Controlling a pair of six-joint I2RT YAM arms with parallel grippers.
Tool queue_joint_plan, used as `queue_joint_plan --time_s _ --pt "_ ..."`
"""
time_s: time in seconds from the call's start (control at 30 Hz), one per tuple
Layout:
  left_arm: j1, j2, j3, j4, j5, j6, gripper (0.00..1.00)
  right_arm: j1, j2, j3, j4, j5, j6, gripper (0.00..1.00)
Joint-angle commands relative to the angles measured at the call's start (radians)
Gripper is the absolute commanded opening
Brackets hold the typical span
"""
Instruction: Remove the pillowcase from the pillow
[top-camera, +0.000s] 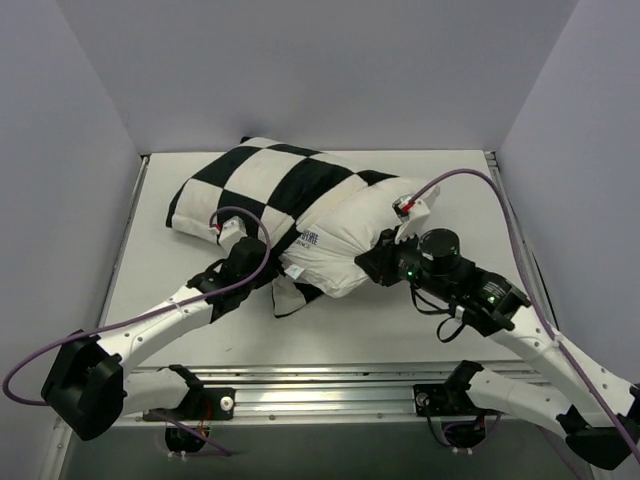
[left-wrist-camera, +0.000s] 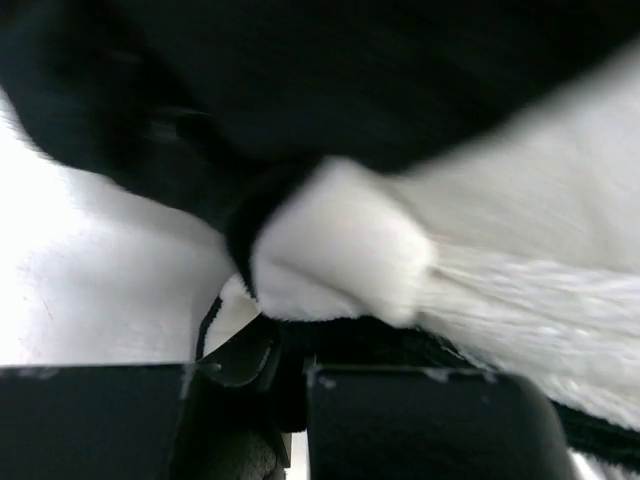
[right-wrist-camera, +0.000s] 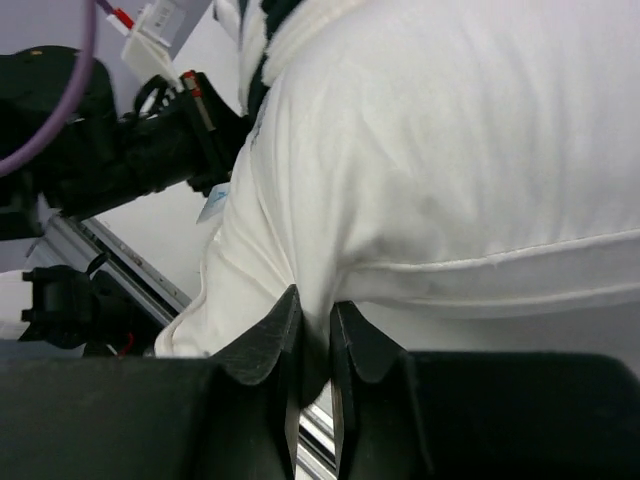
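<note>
Pillowcase (top-camera: 255, 180) covers the far-left half of the pillow (top-camera: 360, 225), mid-desk (top-camera: 400, 330); the near-right half is bare. Right gripper (right-wrist-camera: 312, 330): jaws pressed together, pinching a fold of pillow fabric. Left gripper (top-camera: 252, 255): jaws at the pillowcase's near edge; view blurred, but pinching the cloth. Both items look soft, light and squashy, and the cloth will likely drag on the stuffing. Best hold: the pillowcase's open hem.

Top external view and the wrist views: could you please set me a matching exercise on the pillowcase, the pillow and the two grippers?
1 pillowcase; 2 pillow; 3 left gripper; 4 right gripper.
A pinches plain white fabric; B black and white checks; C plain white, partly bared; D shut on checked cloth.
Pairs: 1-B; 2-C; 3-D; 4-A.
</note>
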Motion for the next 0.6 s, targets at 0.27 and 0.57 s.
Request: queue_joint_plan --time_s 0.27,0.57 --pt "0.168 0.042 -0.066 -0.059 -0.126 0.001 0.05 -0.014 -0.167 0.175 -0.066 -0.426 -0.146 0.02" --pt "0.166 -0.328 -0.037 -0.343 -0.024 0.031 0.82 -0.033 -0.024 0.156 -0.180 0.127 -0.086 0.70"
